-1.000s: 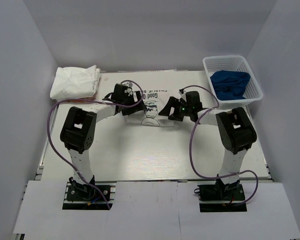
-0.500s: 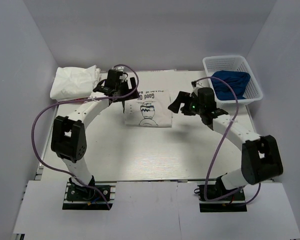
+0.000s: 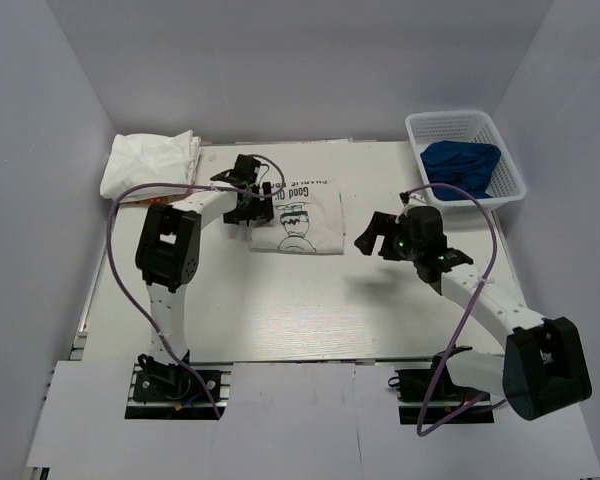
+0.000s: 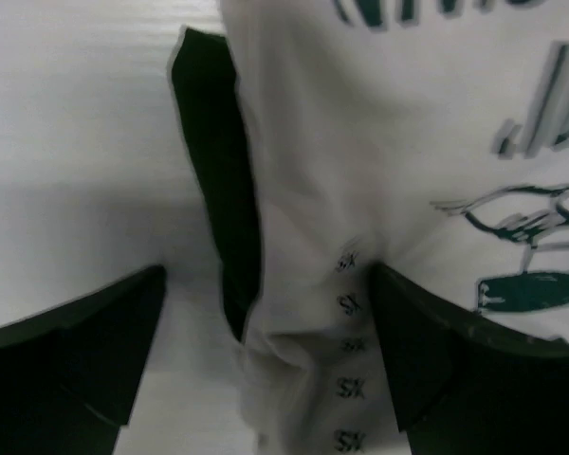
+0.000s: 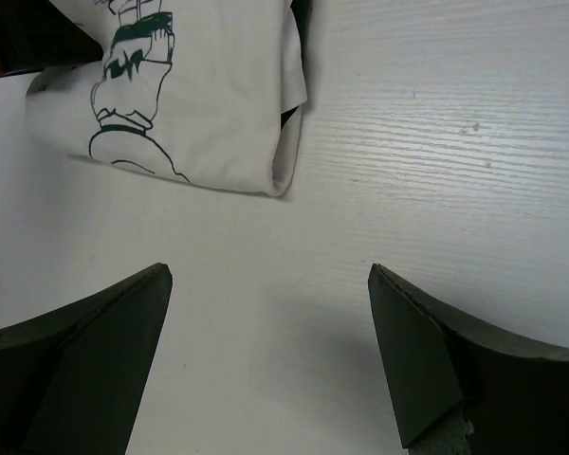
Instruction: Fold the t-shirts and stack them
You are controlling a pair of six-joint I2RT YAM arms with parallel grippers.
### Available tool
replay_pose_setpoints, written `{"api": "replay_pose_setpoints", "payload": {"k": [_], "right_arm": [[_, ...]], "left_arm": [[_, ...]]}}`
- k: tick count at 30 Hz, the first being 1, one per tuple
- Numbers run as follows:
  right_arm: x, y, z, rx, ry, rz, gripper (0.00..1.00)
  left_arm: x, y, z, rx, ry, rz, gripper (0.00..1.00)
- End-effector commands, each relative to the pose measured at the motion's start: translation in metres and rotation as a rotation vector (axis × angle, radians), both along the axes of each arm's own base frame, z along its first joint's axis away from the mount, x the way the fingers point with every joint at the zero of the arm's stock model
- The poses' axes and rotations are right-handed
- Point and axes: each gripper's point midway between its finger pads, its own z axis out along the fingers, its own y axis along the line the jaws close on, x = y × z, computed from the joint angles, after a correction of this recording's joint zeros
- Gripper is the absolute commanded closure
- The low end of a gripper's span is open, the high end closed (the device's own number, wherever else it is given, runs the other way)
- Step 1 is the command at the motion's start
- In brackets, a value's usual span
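Observation:
A folded white t-shirt (image 3: 300, 215) with a black and green graphic lies at the middle back of the table. My left gripper (image 3: 250, 205) stands open over the shirt's left edge. In the left wrist view its fingers (image 4: 85, 351) straddle that edge of the t-shirt (image 4: 360, 171), where a dark green part (image 4: 213, 190) shows; the jaws are apart and not closed on the cloth. My right gripper (image 3: 376, 240) is open to the right of the shirt, over bare table (image 5: 294, 313), with the shirt's corner (image 5: 199, 95) ahead of it. Another folded white t-shirt bundle (image 3: 150, 163) lies at the back left.
A white basket (image 3: 510, 185) at the back right holds a blue cloth (image 3: 462, 165). The white table (image 3: 280, 310) ends at grey walls on the left, back and right. Purple cables loop from both arms.
The left gripper has come forward and down onto the shirt's left edge. The right arm has drawn back toward the near right, away from the shirt. The shirt stays put.

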Motion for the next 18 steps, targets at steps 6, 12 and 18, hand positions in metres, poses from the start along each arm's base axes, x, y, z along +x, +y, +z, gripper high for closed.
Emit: {"api": "replay_pose_setpoints", "payload": {"k": [6,12,18], "right_arm": [[0.003,-0.028,-0.001,-0.077,-0.055,-0.120,0.10],[0.000,-0.031,-0.004,-0.096,-0.034,-0.128,0.10],[0.000,-0.046,-0.001,-0.134,-0.065,-0.186,0.10]], "left_arm": [[0.007,-0.019,-0.029,-0.072,0.064,-0.026,0.13],[0.007,-0.053,-0.039,-0.183,0.062,-0.113,0.53],[0.036,-0.048,-0.016,-0.131,-0.015,-0.073,1.00]]}}
